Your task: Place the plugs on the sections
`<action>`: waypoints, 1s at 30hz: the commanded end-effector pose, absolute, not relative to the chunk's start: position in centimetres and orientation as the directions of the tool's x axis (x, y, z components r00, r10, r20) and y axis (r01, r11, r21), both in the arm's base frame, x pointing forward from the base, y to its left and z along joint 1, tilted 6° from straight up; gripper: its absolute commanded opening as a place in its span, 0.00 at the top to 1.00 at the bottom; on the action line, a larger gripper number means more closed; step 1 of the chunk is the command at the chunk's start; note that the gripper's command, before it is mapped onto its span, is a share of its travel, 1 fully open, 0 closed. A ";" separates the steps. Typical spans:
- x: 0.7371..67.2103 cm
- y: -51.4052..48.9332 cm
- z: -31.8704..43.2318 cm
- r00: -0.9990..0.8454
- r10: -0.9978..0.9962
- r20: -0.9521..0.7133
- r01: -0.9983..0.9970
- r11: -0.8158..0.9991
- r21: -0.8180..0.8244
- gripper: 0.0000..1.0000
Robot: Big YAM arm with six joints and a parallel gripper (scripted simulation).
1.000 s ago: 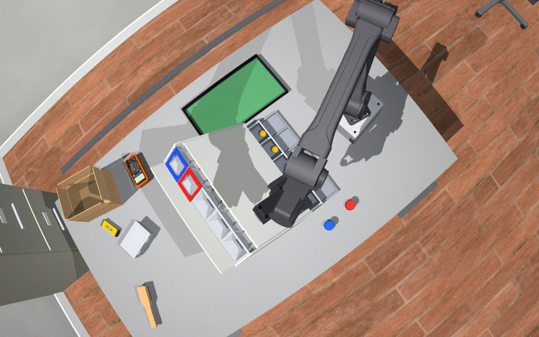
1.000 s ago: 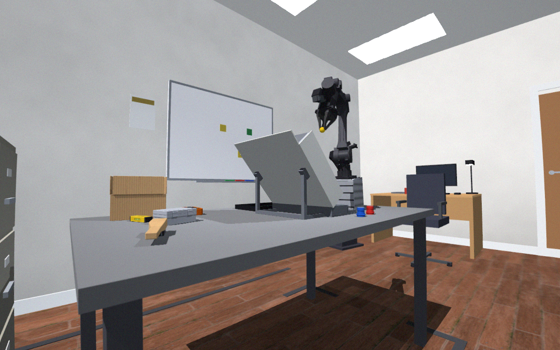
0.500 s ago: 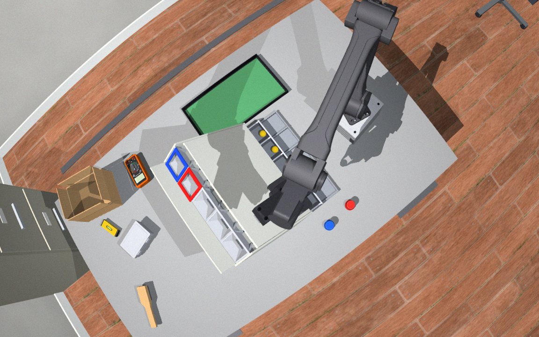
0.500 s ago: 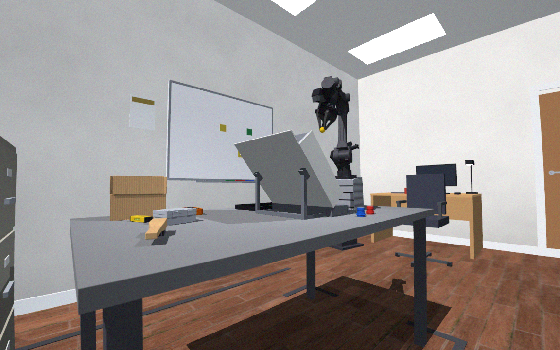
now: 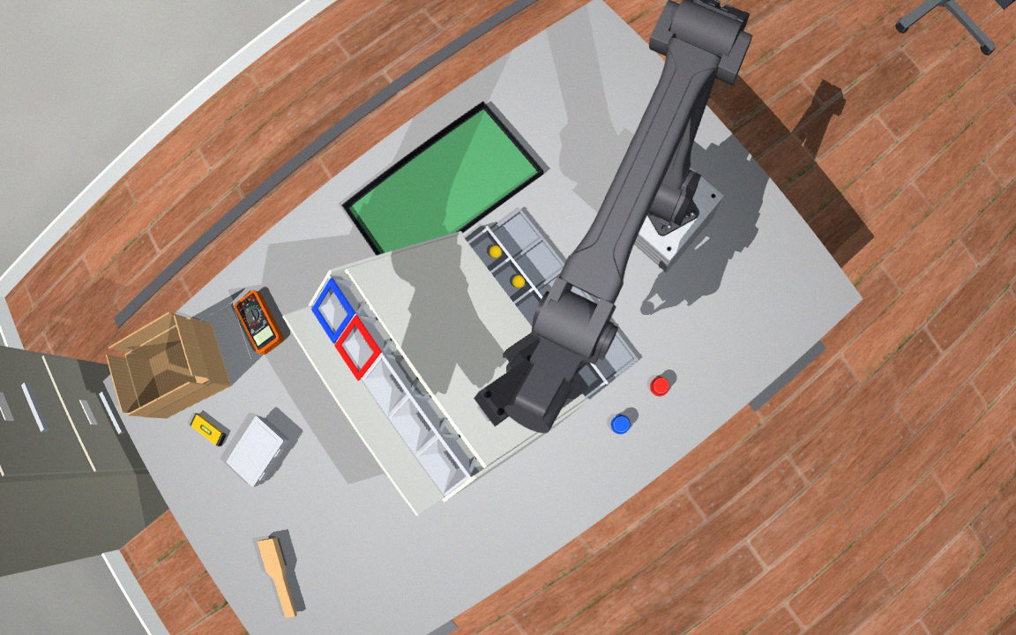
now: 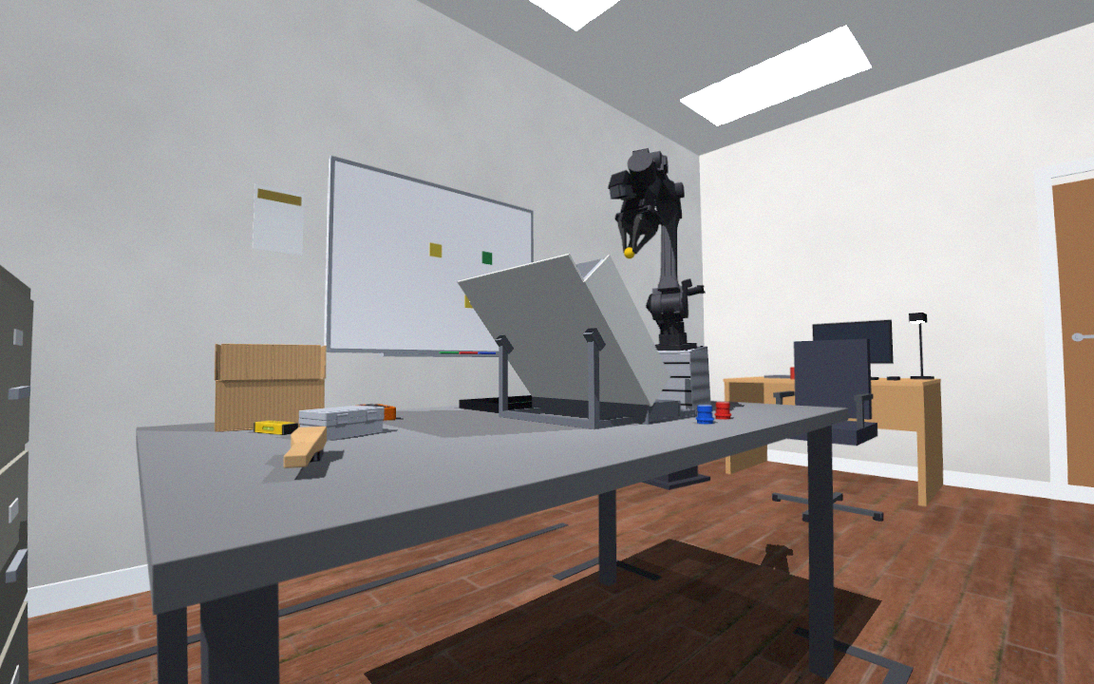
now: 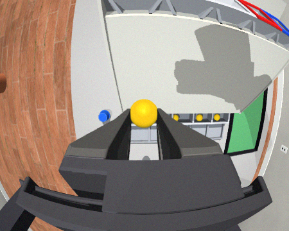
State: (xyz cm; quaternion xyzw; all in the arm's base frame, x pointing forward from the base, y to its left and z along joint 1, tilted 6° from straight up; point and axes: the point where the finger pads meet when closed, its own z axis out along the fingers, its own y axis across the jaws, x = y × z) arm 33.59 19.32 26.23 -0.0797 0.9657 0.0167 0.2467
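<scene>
My gripper [image 7: 144, 114] [image 6: 628, 246] is shut on a yellow marble [image 7: 144, 112] [image 6: 628, 252] and holds it high above the lower part of the sloped white cover [image 5: 417, 316] [image 6: 551, 323] [image 7: 157, 58]. Along the cover's top edge runs a row of funnels. The blue-banded funnel [image 5: 332, 310] [image 7: 280, 24] is at the end and the red-banded funnel [image 5: 357, 351] [image 7: 252, 8] is beside it. The red plug [image 5: 659, 385] [image 6: 723, 409] and blue plug [image 5: 621, 423] [image 6: 705, 413] [image 7: 103, 116] stand on the table. Grey compartments [image 5: 531, 236] [image 7: 212, 129] at the cover's foot hold yellow marbles [image 5: 495, 250] [image 7: 199, 117].
A green mat [image 5: 444, 181] [image 7: 245, 128] lies beyond the cover. A cardboard box [image 5: 164, 362], a multimeter [image 5: 259, 319], a yellow level [image 5: 207, 427], a white case [image 5: 257, 450] and a wooden brush [image 5: 279, 574] lie at the table's far side. A filing cabinet [image 5: 14, 442] stands beside the table.
</scene>
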 end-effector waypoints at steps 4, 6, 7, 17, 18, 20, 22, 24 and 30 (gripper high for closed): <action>34.7 20.7 29.6 -0.836 -0.122 -0.535 -0.162 0.986 0.027 1.00; 34.7 20.8 29.8 -0.836 -0.122 -0.535 -0.162 0.986 0.027 1.00; 34.8 20.8 29.9 -0.836 -0.123 -0.535 -0.162 0.986 0.027 1.00; 38.4 21.3 30.3 -0.837 -0.123 -0.533 -0.162 0.986 0.026 1.00; 39.3 21.5 30.3 -0.837 -0.123 -0.533 -0.162 0.987 0.026 1.00; 41.1 21.7 30.3 -0.838 -0.124 -0.532 -0.162 0.987 0.025 1.00; 42.9 21.9 30.4 -0.838 -0.124 -0.532 -0.162 0.987 0.025 1.00; 44.7 22.1 30.4 -0.838 -0.124 -0.531 -0.161 0.987 0.025 1.00; 48.3 22.5 30.5 -0.839 -0.124 -0.530 -0.161 0.987 0.024 1.00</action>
